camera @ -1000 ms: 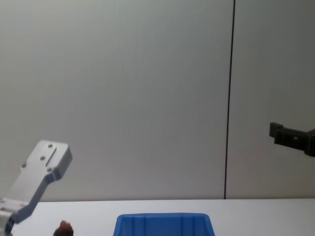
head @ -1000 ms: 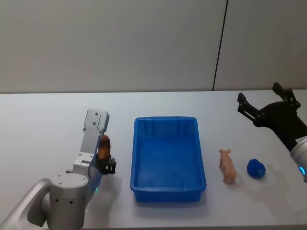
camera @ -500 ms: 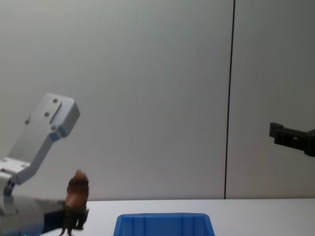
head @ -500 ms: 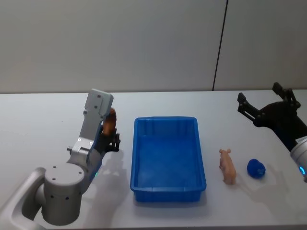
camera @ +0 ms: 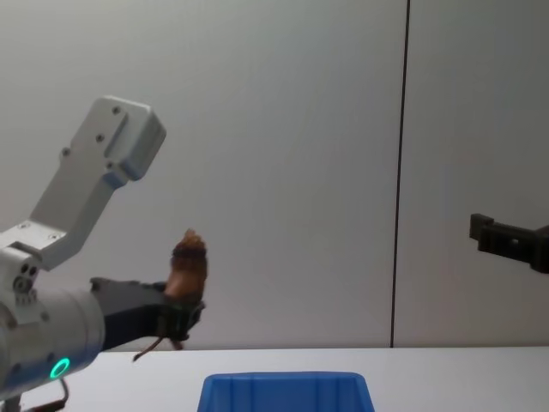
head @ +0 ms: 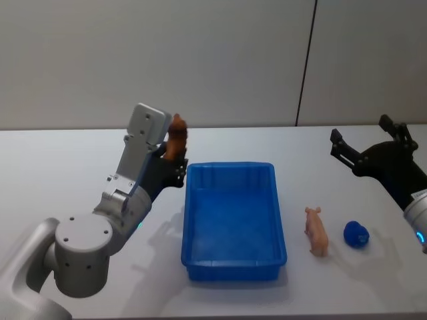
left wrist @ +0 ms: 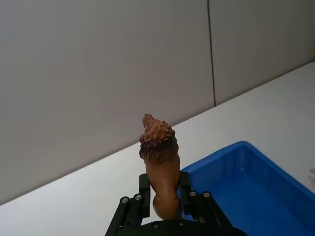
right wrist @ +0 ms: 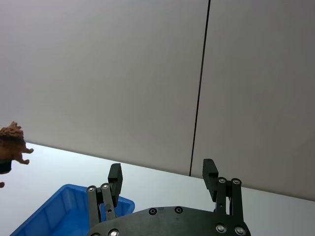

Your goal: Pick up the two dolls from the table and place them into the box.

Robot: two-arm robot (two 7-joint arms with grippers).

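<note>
Open white desk [head: 67, 160] lies on all sides of the box [head: 233, 272]; a grey wall [head: 200, 60] stands behind. The left gripper [head: 172, 162] is raised just beside the box's far left corner, its jaws closed on an upright brown lion doll [head: 177, 136]. The right gripper [head: 360, 131] hangs well to the right, jaws spread wide, holding nothing. The box shows its bare blue floor. To its right on the desk lie a pink pig figure [head: 316, 231] and a blue doll [head: 356, 234].

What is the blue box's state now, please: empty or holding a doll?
Empty: the box has a bare floor; the lion doll is gripped in the left hand.
</note>
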